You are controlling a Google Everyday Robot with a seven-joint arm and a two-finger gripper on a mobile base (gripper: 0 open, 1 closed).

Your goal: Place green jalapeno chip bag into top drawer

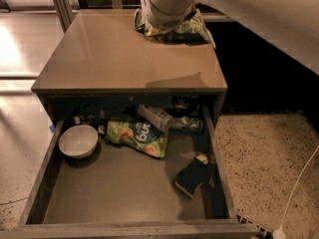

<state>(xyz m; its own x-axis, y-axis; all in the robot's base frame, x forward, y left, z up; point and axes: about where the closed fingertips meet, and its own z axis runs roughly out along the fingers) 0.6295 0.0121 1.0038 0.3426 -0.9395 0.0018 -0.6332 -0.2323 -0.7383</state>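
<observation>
The green jalapeno chip bag [193,29] hangs crumpled from my closed gripper above the table top, dark green with lighter patches. My gripper [166,19] is right over it at the end of the white arm, and the rounded wrist hides most of the bag. The top drawer [114,193] is pulled out wide open below the table top, at the front of the view.
In the drawer lie a white bowl [78,141] at the left, a flat light-green bag with white lettering [137,136], a bottle on its side [162,118] and a dark packet [193,176] at the right. A white cable [299,183] runs over the speckled floor.
</observation>
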